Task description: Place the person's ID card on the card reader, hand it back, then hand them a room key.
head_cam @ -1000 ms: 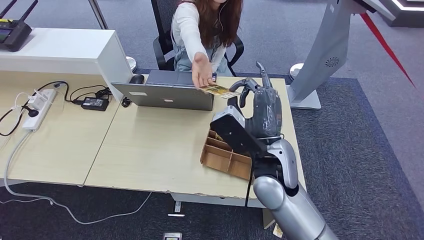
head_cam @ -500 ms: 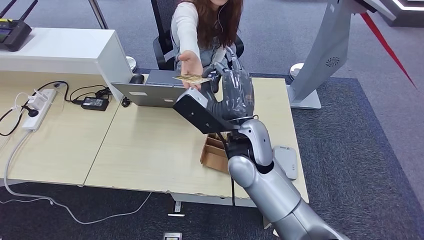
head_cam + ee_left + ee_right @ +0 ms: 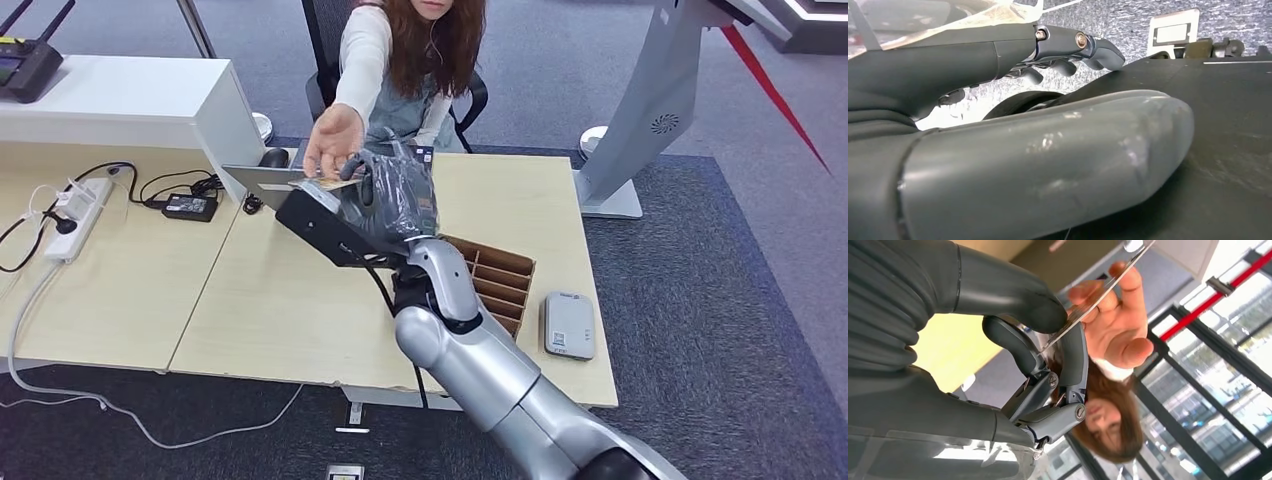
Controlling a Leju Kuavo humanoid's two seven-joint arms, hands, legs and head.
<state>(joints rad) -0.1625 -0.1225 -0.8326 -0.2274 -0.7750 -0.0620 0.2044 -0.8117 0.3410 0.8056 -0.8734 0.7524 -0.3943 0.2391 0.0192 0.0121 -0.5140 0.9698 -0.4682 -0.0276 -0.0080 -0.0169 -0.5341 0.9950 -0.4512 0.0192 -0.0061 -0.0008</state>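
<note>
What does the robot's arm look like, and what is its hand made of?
The right arm is shiny silver and rounded, with a thin black cable along the wrist. The right hand is dark grey under a clear plastic cover, and a flat black box sits beside it. Up close it has a thick smooth grey thumb, ribbed grey cover and darker fingers with small metal screws.

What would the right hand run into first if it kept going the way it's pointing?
Probably the person's hand: the right hand points at it, both pinching the ID card between them. The depth left is hard to judge.
</note>
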